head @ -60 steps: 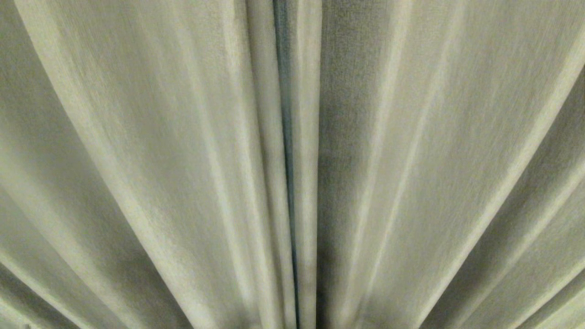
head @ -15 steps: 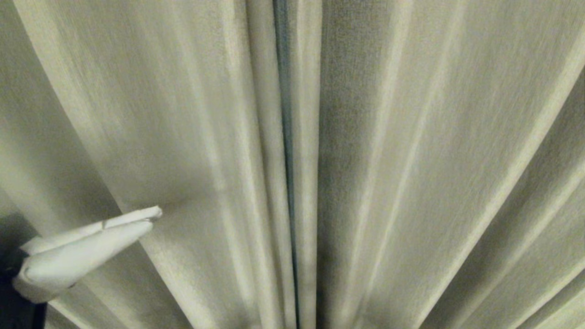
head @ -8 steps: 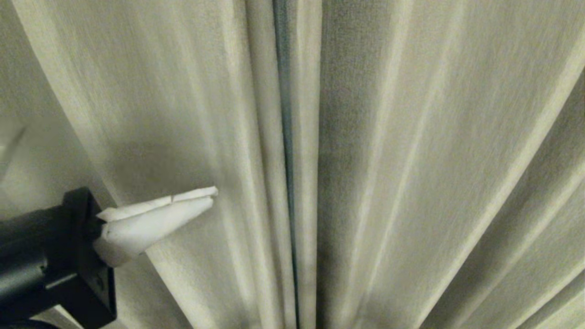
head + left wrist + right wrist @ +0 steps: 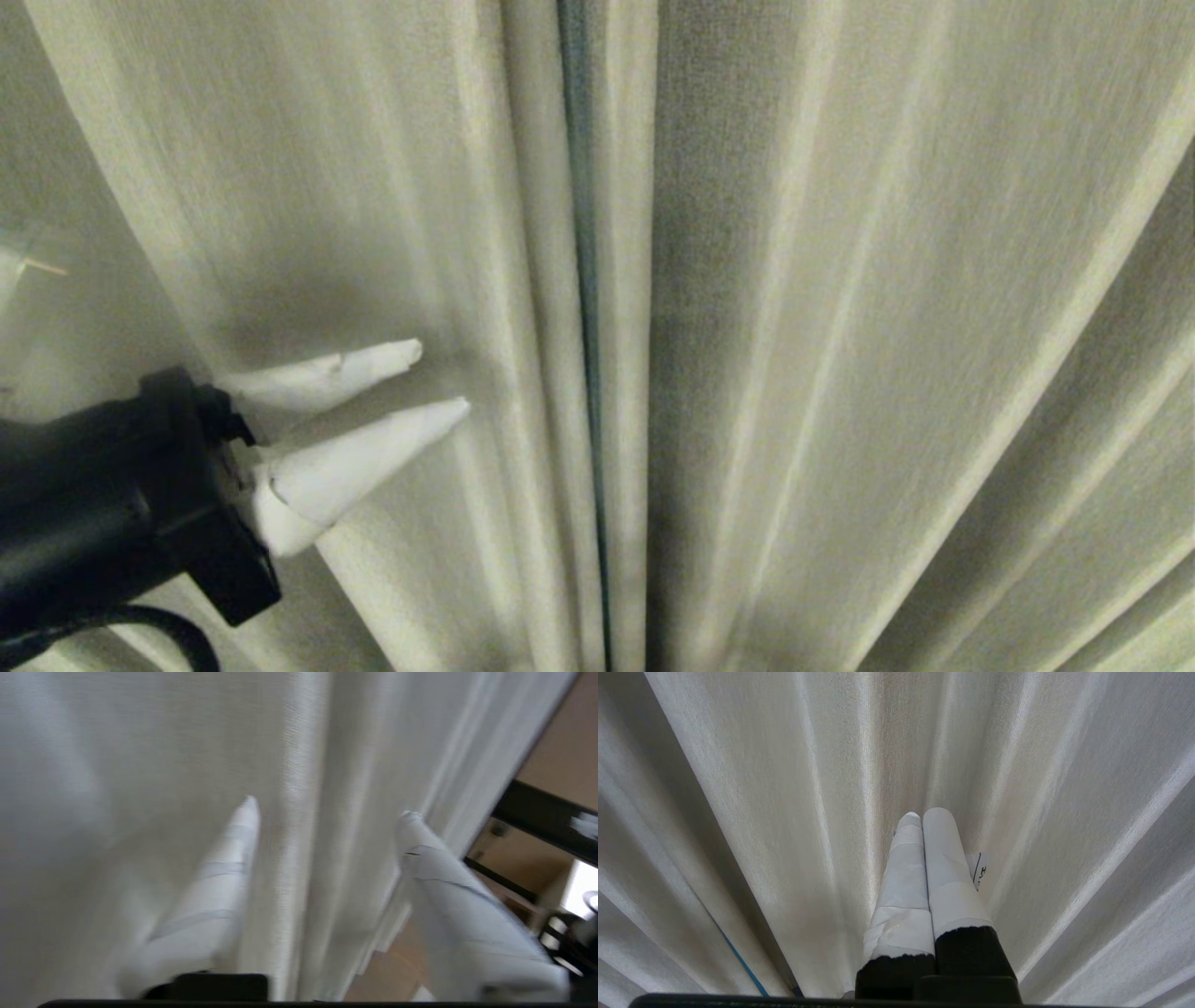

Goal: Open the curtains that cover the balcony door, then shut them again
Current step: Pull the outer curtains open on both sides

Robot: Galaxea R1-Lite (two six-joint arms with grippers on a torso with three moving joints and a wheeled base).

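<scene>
The curtains (image 4: 794, 327) hang shut and fill the view, so the opening step is only starting. The left claw (image 4: 439, 378) is spread apart and holds nothing, with its tips at a fold just left of the dark middle gap (image 4: 581, 280). It likely needs to pinch that fold and pull it sideways. The right claw (image 4: 927, 814) is shut and holds nothing.

Curtains (image 4: 794, 327) drawn shut: cream, finely woven fabric hanging in long vertical pleats, filling the whole head view. Two panels meet at a narrow dark seam just left of centre. Left wrist view shows the fabric's outer edge with a black frame bar (image 4: 542, 816) beyond it.
</scene>
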